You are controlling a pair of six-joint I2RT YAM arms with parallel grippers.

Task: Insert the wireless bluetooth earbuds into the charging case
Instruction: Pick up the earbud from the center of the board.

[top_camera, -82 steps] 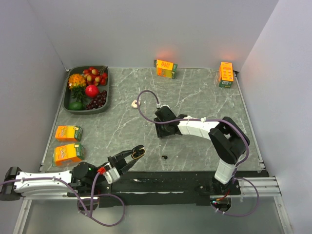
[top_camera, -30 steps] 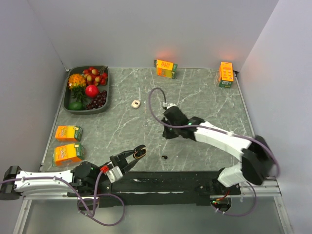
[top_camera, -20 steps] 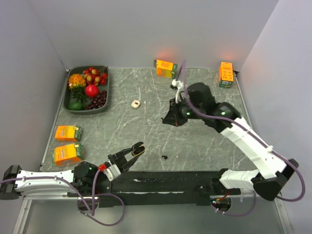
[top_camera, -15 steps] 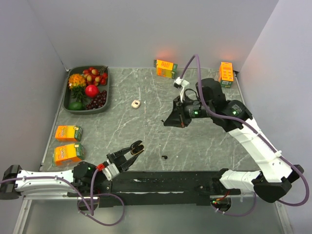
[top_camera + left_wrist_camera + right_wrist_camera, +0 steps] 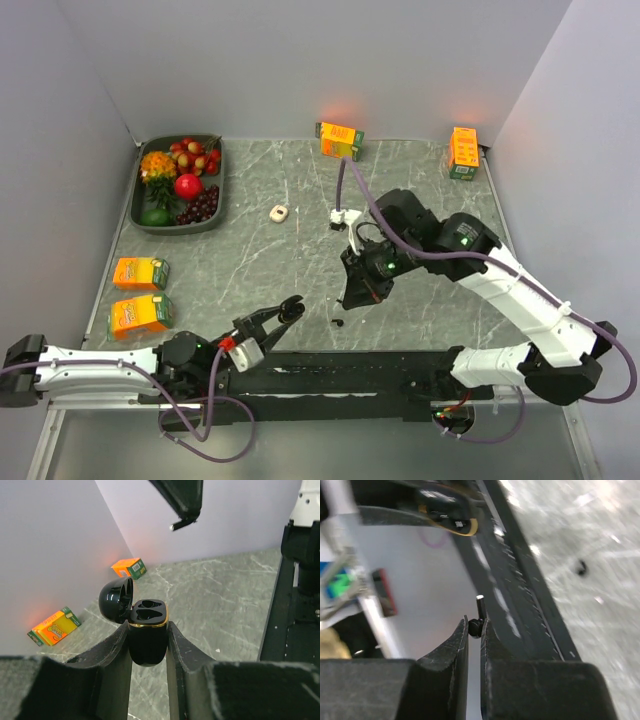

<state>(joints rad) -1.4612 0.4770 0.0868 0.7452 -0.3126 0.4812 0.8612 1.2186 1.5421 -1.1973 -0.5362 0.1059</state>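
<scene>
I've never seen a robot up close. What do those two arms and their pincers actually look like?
The left arm and right arm share white tube-like links between chunky black joints, with a thin purple cable looping along each. The left gripper and right gripper each end in two black fingers. Small green lights glow on the right arm.

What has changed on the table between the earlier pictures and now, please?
The right gripper rose from the middle of the table, then swung down toward the near edge, pinching a small dark earbud. The left gripper kept the open charging case clamped, barely shifting. The black piece lying loose, white piece, juice cartons and fruit tray stayed put.
</scene>
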